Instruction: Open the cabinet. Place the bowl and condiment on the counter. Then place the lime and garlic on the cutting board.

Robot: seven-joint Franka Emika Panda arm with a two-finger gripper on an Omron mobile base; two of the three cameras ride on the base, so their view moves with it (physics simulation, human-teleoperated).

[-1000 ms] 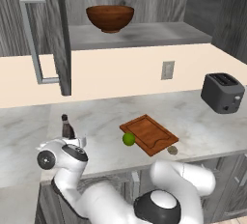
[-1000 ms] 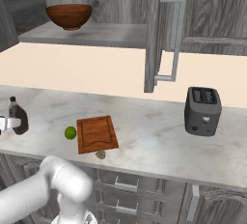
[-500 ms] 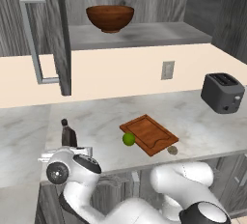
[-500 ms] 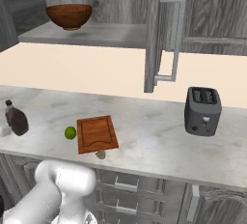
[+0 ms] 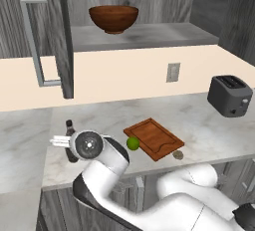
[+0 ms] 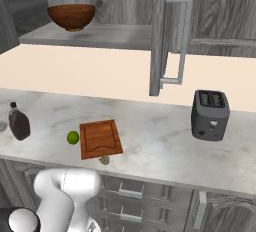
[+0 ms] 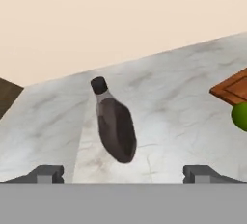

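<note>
With the bottle [image 7: 115, 129] set upright on the bench [image 6: 150, 136] left of the board [image 6: 100, 138], the tool [image 7: 123, 174] gapes released, while the bowl [image 5: 113, 18] waits above on the cabinet shelf [image 5: 144, 36].

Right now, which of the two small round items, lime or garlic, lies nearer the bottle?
The lime, the bright green ball off the cutting board's left edge, toward the bottle. The pale garlic sits at the board's front edge, farther away.

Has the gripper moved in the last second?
Yes. The gripper was around the bottle and has pulled back from it toward the counter's front edge, jaws now open.
</note>
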